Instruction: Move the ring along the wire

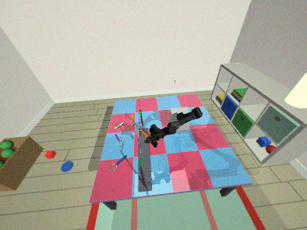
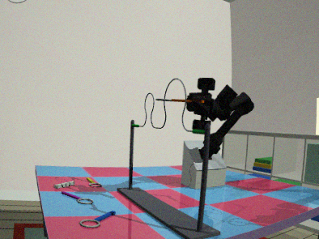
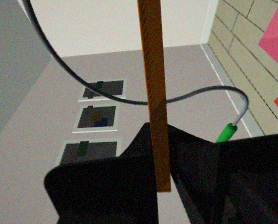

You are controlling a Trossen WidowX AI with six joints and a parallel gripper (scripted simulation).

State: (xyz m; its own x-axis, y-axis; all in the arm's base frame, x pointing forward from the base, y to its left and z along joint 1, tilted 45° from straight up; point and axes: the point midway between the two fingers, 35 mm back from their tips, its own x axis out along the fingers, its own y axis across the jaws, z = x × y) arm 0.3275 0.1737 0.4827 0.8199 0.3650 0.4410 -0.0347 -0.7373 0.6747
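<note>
My gripper (image 1: 148, 138) (image 2: 196, 101) (image 3: 153, 127) is shut on the orange handle (image 1: 144, 134) (image 2: 180, 100) (image 3: 154, 75). The handle points nearly level away from it. The ring, almost edge-on in the exterior view, lies around the left leg of the tall loop of grey wire (image 2: 176, 78) (image 3: 65, 66), about halfway up. In the wrist view the wire passes behind the handle; contact cannot be told. The near green part (image 2: 198, 131) (image 3: 227, 133) is at the near post (image 2: 204, 177). The far green part (image 2: 136, 125) is at the far post (image 2: 131, 157).
The right leg of the tall loop stands close to the gripper, and a black arm part overlaps the near green part in the exterior view. The posts stand on a grey base (image 1: 144, 182) (image 2: 155, 211). A blue-handled ring (image 1: 121, 160) (image 2: 105, 216) and a purple-handled ring (image 2: 70, 195) lie left.
</note>
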